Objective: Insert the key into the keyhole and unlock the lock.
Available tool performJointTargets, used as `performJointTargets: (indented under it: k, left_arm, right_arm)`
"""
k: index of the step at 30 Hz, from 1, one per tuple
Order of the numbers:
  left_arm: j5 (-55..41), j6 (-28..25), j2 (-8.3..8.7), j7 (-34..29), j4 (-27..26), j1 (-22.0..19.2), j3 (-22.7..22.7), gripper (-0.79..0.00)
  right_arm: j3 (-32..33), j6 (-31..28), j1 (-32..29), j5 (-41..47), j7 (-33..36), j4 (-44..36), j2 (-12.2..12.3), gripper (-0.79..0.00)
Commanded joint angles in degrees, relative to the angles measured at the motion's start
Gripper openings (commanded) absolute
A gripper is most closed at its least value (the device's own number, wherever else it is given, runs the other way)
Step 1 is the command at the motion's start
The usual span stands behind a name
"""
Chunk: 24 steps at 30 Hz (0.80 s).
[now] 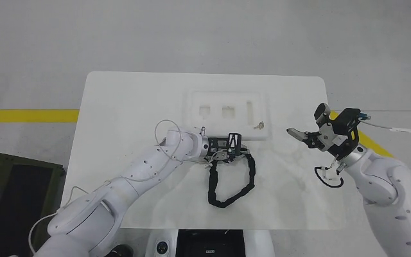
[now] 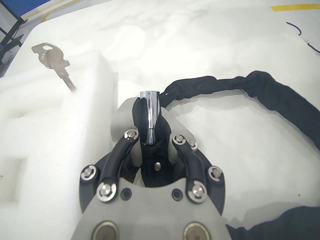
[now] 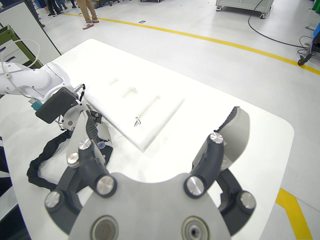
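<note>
While the chain lock's chrome cylinder [image 2: 149, 111] was clamped between the jaws of the left gripper [image 2: 150, 126], its black fabric-sleeved chain [image 2: 275, 88] was looped away beyond them across the white table [image 1: 128, 128]. The key [image 2: 53, 59] was laid flat on the foam tray [image 2: 37, 126], ahead of those jaws and apart from them. The right gripper [image 3: 160, 116] was held above the table with jaws wide apart, the key well ahead of them.

Bright light, glaring white table [image 1: 128, 115], soft shadows
</note>
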Motion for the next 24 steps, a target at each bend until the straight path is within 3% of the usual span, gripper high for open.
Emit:
performJointTargets:
  k: [1, 11, 17, 24]
  left_arm:
    - [-0.46, -0.25, 0.01, 0.17, -0.41, 0.04, -0.41, -0.785]
    - [-4.67, -4.25, 1.33, -1.01, -5.30, 2.07, -4.54, -0.785]
    - [-7.57, -7.35, 3.95, -4.05, -11.52, 5.49, -10.59, -0.785]
    - [-11.55, -11.48, 7.72, -6.12, -19.72, 11.35, -20.78, -0.785]
  right_arm:
    - [0.00, 0.00, 0.00, 0.00, 0.00, 0.00, 0.00, 0.000]
    - [0.00, 0.00, 0.00, 0.00, 0.00, 0.00, 0.00, 0.000]
    - [0.00, 0.00, 0.00, 0.00, 0.00, 0.00, 0.00, 0.000]
    - [0.00, 0.00, 0.00, 0.00, 0.00, 0.00, 0.00, 0.000]
